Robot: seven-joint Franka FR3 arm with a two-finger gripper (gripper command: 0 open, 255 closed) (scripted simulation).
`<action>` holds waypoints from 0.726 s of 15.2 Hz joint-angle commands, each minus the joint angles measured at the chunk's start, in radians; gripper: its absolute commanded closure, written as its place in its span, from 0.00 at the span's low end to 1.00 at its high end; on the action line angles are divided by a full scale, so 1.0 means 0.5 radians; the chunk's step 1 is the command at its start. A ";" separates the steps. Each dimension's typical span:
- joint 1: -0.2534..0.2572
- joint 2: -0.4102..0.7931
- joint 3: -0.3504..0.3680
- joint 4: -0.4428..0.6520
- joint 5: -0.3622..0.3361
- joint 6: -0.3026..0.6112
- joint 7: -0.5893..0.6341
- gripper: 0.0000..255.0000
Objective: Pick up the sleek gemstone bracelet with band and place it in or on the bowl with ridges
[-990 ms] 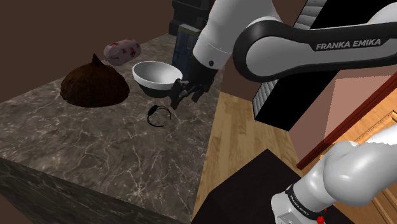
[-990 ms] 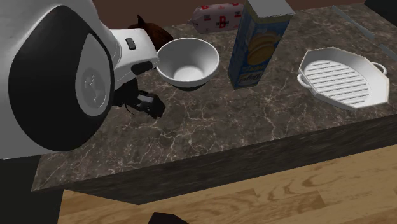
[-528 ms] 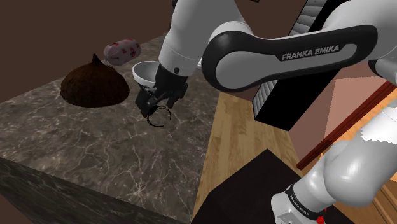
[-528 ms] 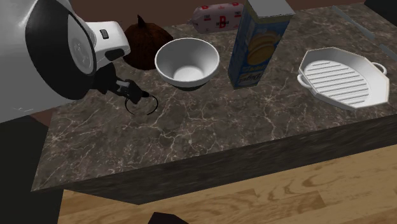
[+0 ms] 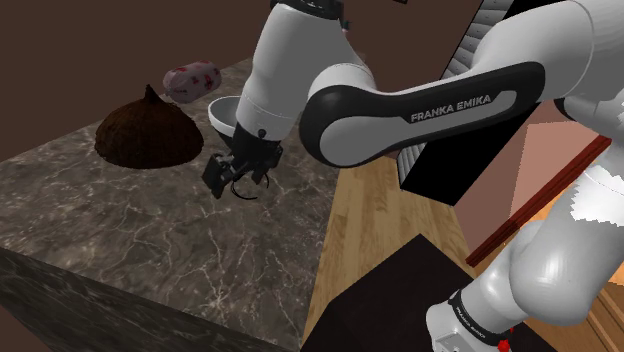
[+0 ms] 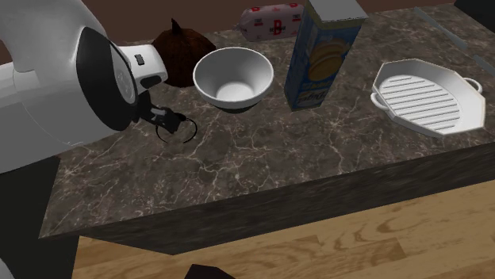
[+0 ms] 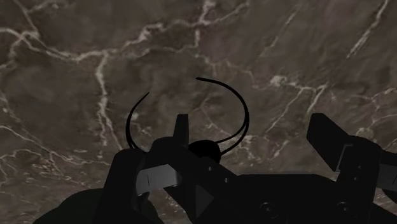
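Observation:
The bracelet (image 7: 205, 151) is a thin black open band with a dark round stone, lying flat on the dark marble counter (image 5: 120, 220). My black gripper (image 7: 254, 137) hangs open just above it. One finger (image 7: 181, 132) stands over the inside of the band and the other finger (image 7: 327, 137) is outside it; neither touches it. In the shoulder view the gripper (image 5: 230, 172) is right over the bracelet (image 5: 247, 190). The second exterior view shows the bracelet (image 6: 178, 131) beside the gripper (image 6: 159, 119), and a white ridged dish (image 6: 428, 99) far to that view's right.
A smooth white bowl (image 6: 234, 77) stands just behind the bracelet, partly hidden by the arm in the shoulder view. A brown mound (image 5: 148, 132), a pink patterned packet (image 6: 274, 20) and a tall blue box (image 6: 324, 55) stand further back. The counter's edge drops to a wooden floor (image 5: 370, 220).
The arm has swung from beside the white bowl toward the shoulder view's left and come down over the bracelet. The fingers stayed open and the bracelet has not moved.

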 commanded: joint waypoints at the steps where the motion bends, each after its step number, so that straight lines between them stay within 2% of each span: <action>1: 0.002 0.017 -0.002 -0.001 -0.014 0.015 0.008 0.00; 7: 0.002 0.017 -0.002 -0.001 -0.014 0.014 0.007 0.00; 8: 0.002 0.017 -0.002 -0.001 -0.014 0.014 0.007 1.00; 11: 0.002 0.017 -0.002 -0.001 -0.014 0.014 0.007 1.00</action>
